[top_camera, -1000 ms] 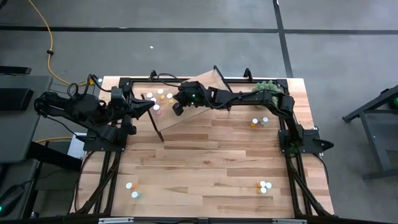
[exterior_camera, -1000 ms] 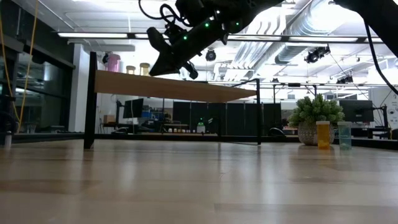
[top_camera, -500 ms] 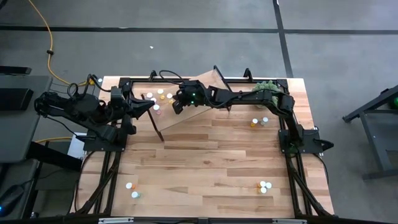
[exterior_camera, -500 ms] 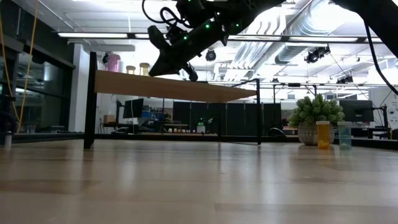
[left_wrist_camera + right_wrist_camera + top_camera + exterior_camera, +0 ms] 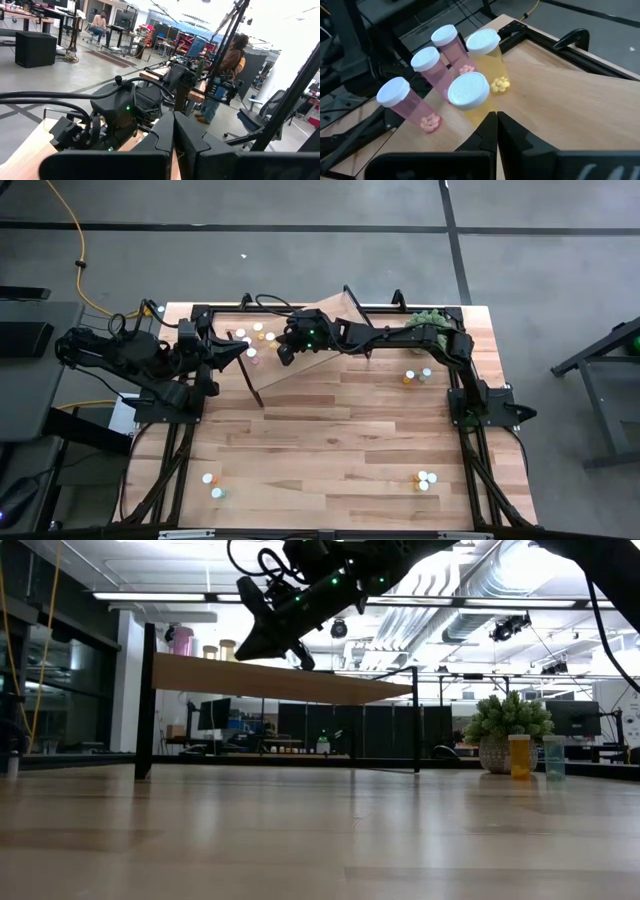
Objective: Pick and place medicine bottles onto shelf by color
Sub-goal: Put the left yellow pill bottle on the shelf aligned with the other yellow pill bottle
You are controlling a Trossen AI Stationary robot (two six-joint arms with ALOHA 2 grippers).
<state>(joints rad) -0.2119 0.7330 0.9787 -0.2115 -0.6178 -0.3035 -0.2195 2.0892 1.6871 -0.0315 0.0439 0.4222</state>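
**Mia:** What changed in the last second?

**Ben:** Not much. The right end effector (image 5: pixel 285 350) moved a tiny bit over the shelf (image 5: pixel 335 310), toward the bottles at its end. From the side it looks about as high above the plank as before. One yellow bottle on the shelf moved slightly toward the others.

**Mia:** Is it holding a bottle?

**Ben:** No. Its two fingers are pressed together with nothing between them. They point at the group standing on the shelf: three pink bottles (image 5: pixel 427 67) and two yellow bottles (image 5: pixel 487 55). The pink ones stand side by side, and the yellow ones stand right next to them.

**Mia:** So what does that mean for the job?

**Ben:** It looks like the right arm is nudging a yellow bottle into place with its closed fingers. The pink and yellow ones are already up there, each colour with its own kind. The arm has nothing to put down, so it probably has to go and get another one after that.

**Mia:** Where are the others?

**Ben:** Down on the desk (image 5: pixel 330 430). An orange bottle (image 5: pixel 519 757) and a teal bottle (image 5: pixel 554 757) stand next to each other by the plant (image 5: pixel 508 720). More white-capped bottles (image 5: pixel 424 478) sit in small groups at the near corners, well apart from the shelf.

**Mia:** And the other arm?

**Ben:** The left end effector (image 5: pixel 240 350) waits by the left end of the shelf. Its fingers are closed and empty too.

**Mia:** What could go wrong?

**Ben:** The right arm is close to the bottles, so it could knock one over as it pulls away.
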